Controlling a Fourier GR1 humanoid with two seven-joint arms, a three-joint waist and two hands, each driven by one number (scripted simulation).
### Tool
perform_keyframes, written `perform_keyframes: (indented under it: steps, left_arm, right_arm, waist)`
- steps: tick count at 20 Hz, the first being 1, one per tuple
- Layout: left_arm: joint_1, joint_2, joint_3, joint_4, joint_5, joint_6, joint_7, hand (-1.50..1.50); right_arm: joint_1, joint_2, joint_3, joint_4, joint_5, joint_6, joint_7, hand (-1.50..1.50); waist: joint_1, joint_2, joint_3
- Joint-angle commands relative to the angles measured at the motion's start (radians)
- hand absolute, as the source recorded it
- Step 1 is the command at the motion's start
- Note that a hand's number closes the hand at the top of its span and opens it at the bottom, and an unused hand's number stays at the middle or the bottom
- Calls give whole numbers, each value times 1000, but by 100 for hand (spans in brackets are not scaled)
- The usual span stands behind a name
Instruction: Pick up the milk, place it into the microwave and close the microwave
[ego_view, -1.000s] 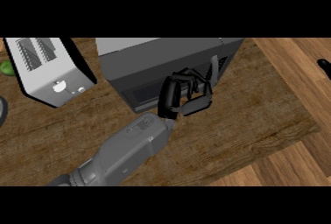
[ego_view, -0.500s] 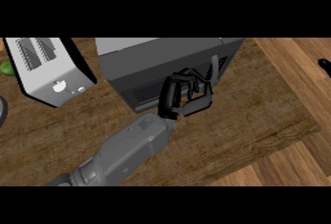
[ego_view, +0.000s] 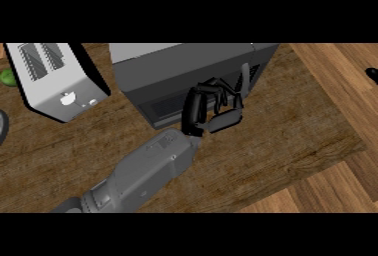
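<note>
The dark grey microwave (ego_view: 184, 65) stands at the back middle of the wooden counter. Its windowed front (ego_view: 164, 106) faces me. My left hand (ego_view: 210, 111) comes in on a grey forearm from the lower left and sits against the right part of that front, fingers curled. I see nothing held in it. No milk shows anywhere; the hand may hide it. The microwave's grey handle (ego_view: 241, 80) rises just behind the fingers. A small black bit of my right hand (ego_view: 373, 75) shows at the right edge, over the floor.
A white toaster (ego_view: 55, 80) stands left of the microwave, with a green object (ego_view: 7, 77) at the far left edge. A dark rim (ego_view: 2, 127) shows lower left. The counter's edge (ego_view: 325, 160) runs diagonally at right, with the wooden floor beyond.
</note>
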Motion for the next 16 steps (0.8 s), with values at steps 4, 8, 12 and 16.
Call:
perform_keyframes:
  steps: [4, 8, 12, 16]
  left_arm:
    - [-70, 0, 34, 92, 37, -20, 26, 150]
    - [-74, 0, 27, 95, 44, -26, 8, 150]
    - [-88, 0, -33, 138, 19, -25, 36, 150]
    - [-92, 0, -48, 175, 21, 24, 63, 150]
  right_arm:
    - [-11, -27, -8, 2, -35, 10, 15, -150]
    - [-6, -34, 1, 3, -47, 29, 22, -150]
    - [-30, -47, -4, -8, -86, 44, 21, -150]
    - [-19, -41, 16, -6, -128, 67, 25, -150]
  waist:
    - [-8, 15, -2]
    - [-11, 20, -1]
    - [-6, 11, 2]
    - [0, 10, 4]
